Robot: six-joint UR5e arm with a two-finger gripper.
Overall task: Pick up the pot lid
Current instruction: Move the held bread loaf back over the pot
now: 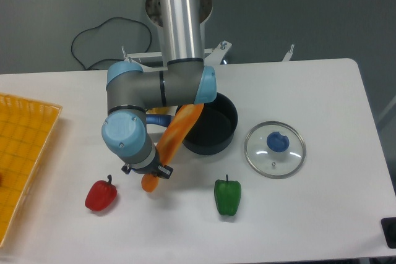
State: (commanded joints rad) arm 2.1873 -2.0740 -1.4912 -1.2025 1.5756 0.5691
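On the table (322, 214), beside the black pot (213, 131) but apart from it: the glass lid (265, 157), lying flat with its blue knob (278, 141) upward. Set down that way, probably, to offer a raised grip from above and to keep the weight on the rim. Not yet picked up. Well to the other side of the pot, the gripper (146, 171), low and pointing downward under the bent arm (151, 91). Impossible to tell from this view whether open or closed, with dark fingers partly hidden by their own housing and crowded by a long orange thing (178, 129). Slanting from the pot's near side down to the gripper, with contact or grip at the lower end equally unclear. Best, by judgement, to make sure of free fingers first, then rise enough to clear the pot wall, cross over and come straight down on the knob. Pinch there rather than at the smooth glass, likely to slip or tip under a sideways push. Well clear of the lid, the red pepper (101, 195); nearer to it, below the pot, the green pepper (228, 197), worth avoiding on a low path across.
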